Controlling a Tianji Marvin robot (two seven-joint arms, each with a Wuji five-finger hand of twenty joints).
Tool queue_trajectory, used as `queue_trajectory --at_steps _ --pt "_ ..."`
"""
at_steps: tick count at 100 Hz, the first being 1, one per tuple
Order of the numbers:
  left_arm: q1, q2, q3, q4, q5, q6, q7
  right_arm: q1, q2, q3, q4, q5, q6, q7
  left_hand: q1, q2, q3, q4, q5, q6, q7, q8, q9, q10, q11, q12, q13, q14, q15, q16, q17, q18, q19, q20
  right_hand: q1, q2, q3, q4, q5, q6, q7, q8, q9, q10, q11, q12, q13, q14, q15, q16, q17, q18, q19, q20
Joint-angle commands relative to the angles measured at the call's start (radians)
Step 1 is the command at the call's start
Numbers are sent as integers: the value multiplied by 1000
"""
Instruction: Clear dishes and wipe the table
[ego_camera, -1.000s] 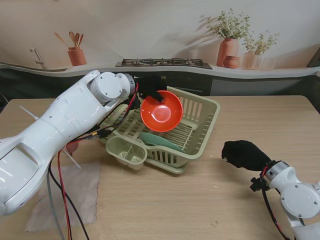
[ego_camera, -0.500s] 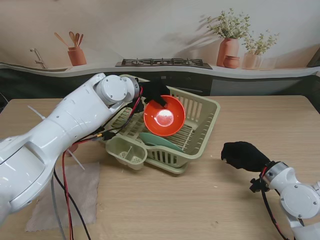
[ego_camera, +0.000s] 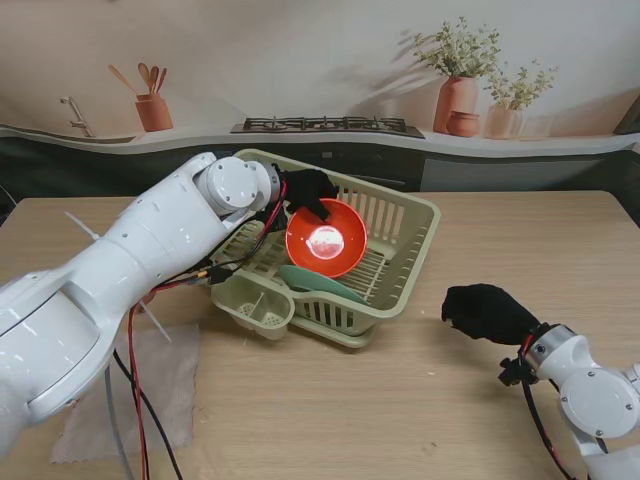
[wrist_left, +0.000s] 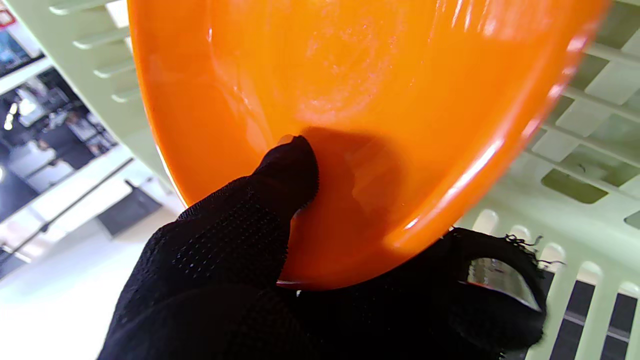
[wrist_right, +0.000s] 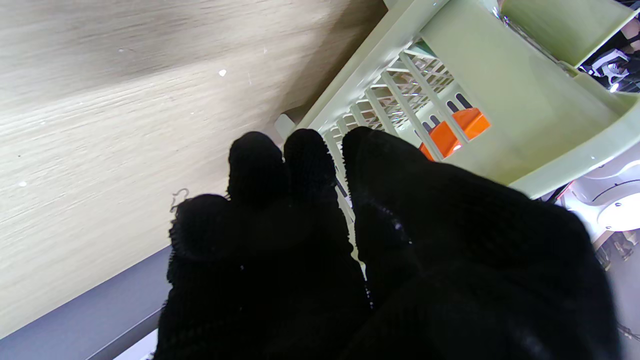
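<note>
1. Lower now than a second ago, the one orange bowl (ego_camera: 325, 238) has sunk into the rack (ego_camera: 412, 222) and sits tilted, its hollow facing me.
2. On my far left I count one cloth (ego_camera: 170, 385), flat on the table (ego_camera: 400, 420) near my edge, partly under the left arm.
3. One cutlery cup (ego_camera: 252, 302) hangs on the rack's near-left corner.
4. My left hand (ego_camera: 308, 188) pinches the bowl's far rim; in the left wrist view the thumb (wrist_left: 280, 180) presses inside the bowl (wrist_left: 350, 100) and the other fingers (wrist_left: 480, 285) wrap behind it.
5. One green plate (ego_camera: 315, 280) lies in the rack just under the bowl; I cannot tell whether they touch.
6. One rack in all, standing on the table between the two arms.
7. My right hand (ego_camera: 488, 310) is well apart from the rack, on the right, held above the table, clear of the wood.
8. In the right wrist view its fingers (wrist_right: 305, 160) are pressed together and hold nothing.
9. On the back counter to the right I count two potted plants (ego_camera: 458, 85) and one small pot (ego_camera: 463, 124).
</note>
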Motion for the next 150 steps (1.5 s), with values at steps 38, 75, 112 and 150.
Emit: queue_trajectory --at_steps 38,75,112,150 --pt "-7 -41 1 48 14 0 36 -9 -1 -2 1 1 -3 8 99 86 61 17 35 -132 106 27 -1 32 5 4 -5 107 -22 -35 14 -43 189 -19 28 -33 44 -36 22 3 -1 -2 25 37 -2 14 29 18 10 8 16 -2 38 16" --pt "-7 -59 13 79 22 -8 42 -9 -1 0 3 0 -9 5 96 81 55 21 41 -144 95 2 -1 24 -29 4 -47 139 -101 -85 -16 85 54 -32 27 -35 47 -36 25 2 -3 -3 28 37 -7 14 31 19 7 7 16 -2 38 16" --pt "-4 -65 34 99 33 0 22 -8 -2 -2 4 5 -7 5 113 81 3 42 59 -126 24 -133 4 9 -157 0 -163 186 -265 -213 -243 212 -212 122 26 -37 47 -37 27 2 -5 -4 30 36 -9 14 35 22 4 5 16 -2 38 16" --pt "-2 -64 46 99 33 -3 3 -9 -3 -2 2 12 -7 2 62 66 -28 50 59 -109 -71 -227 -38 -17 -288 -34 -325 209 -436 -313 -548 222 -421 203 26 -39 47 -37 31 1 -6 -6 32 38 -11 13 35 22 4 5 19 2 37 16"
